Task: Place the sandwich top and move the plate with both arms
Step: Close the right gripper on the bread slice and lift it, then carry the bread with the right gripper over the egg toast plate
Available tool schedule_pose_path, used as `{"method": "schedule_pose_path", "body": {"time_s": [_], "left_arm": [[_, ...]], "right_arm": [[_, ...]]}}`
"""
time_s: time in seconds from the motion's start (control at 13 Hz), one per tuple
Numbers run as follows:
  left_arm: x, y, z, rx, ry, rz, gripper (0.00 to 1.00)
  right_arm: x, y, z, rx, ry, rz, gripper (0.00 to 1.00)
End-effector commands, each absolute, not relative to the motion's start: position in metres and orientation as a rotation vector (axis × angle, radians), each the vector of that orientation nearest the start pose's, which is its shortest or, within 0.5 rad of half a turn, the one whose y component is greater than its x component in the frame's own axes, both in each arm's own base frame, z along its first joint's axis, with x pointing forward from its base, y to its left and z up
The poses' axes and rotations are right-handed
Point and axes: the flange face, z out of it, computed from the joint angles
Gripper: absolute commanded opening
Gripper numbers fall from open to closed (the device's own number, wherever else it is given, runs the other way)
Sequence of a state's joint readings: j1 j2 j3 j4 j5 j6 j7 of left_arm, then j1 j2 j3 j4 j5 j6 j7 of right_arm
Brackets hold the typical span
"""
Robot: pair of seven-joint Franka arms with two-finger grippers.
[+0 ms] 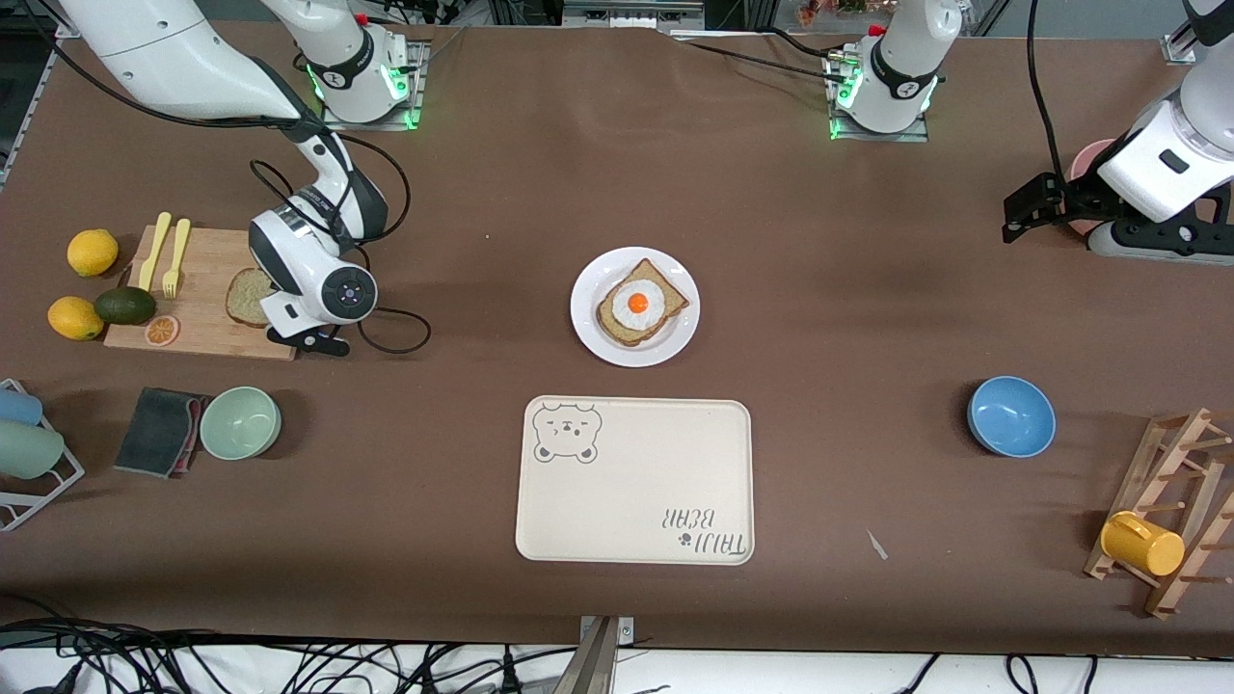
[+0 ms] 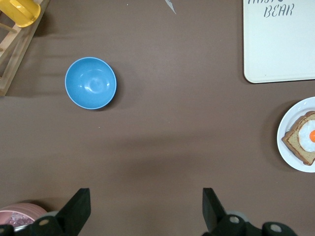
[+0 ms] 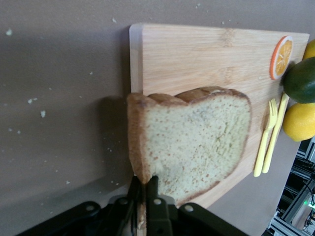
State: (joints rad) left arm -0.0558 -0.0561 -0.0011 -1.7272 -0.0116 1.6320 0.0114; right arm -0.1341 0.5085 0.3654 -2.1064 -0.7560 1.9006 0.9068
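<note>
The right gripper is clamped on the crust edge of the sandwich top, which sits low over the cutting board at the right arm's end of the counter, apparently barely lifted. So the task looks just begun: the slice is grasped, but carrying it, setting it on the egg-topped slice and moving the plate all remain. The plate stands mid-counter, just farther from the front camera than the bear tray. Bare counter lies between board and plate. The left gripper waits, fingers spread and empty, over its end, the blue bowl well apart.
</note>
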Motion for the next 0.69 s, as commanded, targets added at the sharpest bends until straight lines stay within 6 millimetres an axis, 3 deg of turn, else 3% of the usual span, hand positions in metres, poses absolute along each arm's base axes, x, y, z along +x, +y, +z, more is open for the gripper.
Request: {"method": "schedule_pose_path", "body": {"time_s": [0.0,0.31,0.61], "left_arm": [[0.538,-0.034,0.592,-3.173,0.106,0.067,1.00],[0.538,-0.034,0.592,-3.173,0.106,0.067,1.00],[0.538,-0.034,0.592,-3.173,0.106,0.067,1.00]], "right_arm": [[0.501,0.100,0.194,2.372,-0.182,-0.323,0.00],[0.515,0.143,0.250,2.414,-0.212,-0.306,0.00],[0.530,0.225,0.322,2.601,-0.281,-0.220,0.00]]}}
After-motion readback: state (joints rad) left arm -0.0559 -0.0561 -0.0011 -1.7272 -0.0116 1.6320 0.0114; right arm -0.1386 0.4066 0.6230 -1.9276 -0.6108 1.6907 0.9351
